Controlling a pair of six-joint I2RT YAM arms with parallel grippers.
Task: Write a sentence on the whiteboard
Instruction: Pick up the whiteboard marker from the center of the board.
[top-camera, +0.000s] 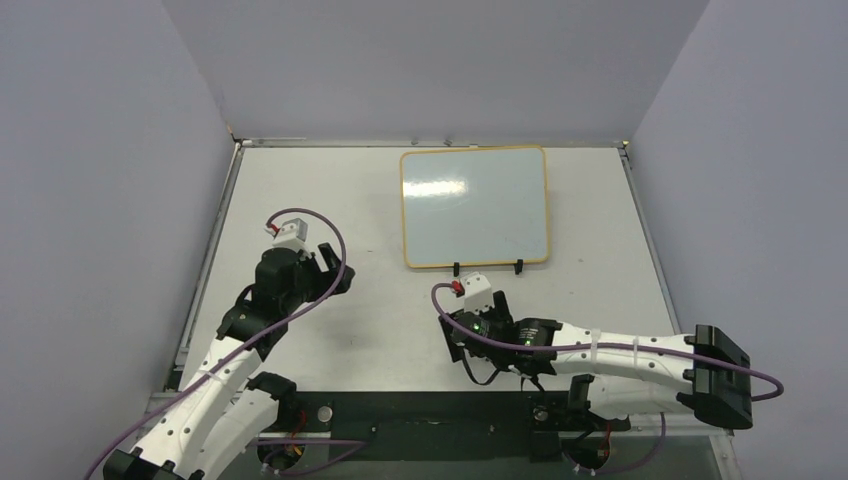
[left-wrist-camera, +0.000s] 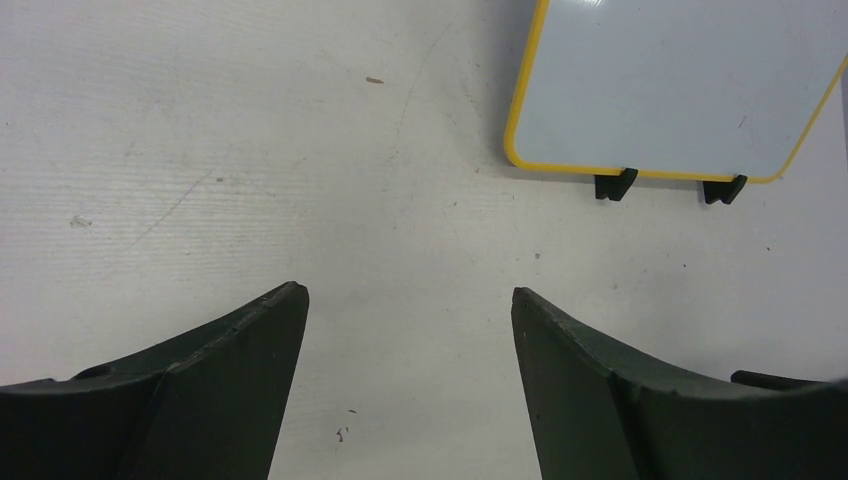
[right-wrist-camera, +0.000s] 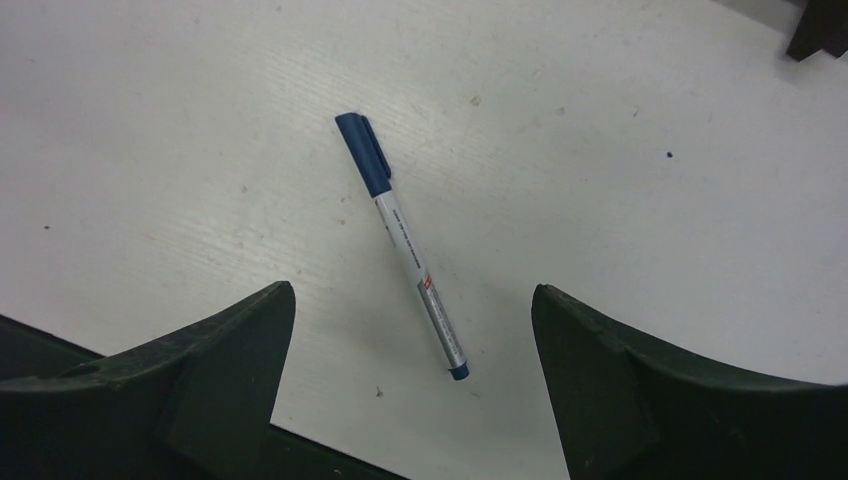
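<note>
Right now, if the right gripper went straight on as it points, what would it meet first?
The right gripper would probably meet the pen lying on the table between its open fingers; depth is unclear.

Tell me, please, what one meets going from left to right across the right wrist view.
One dark finger → pen, blue-capped, lying on the table → second dark finger. The dark piece in the top right corner overlaps the second finger sideways, so it is left out.
</note>
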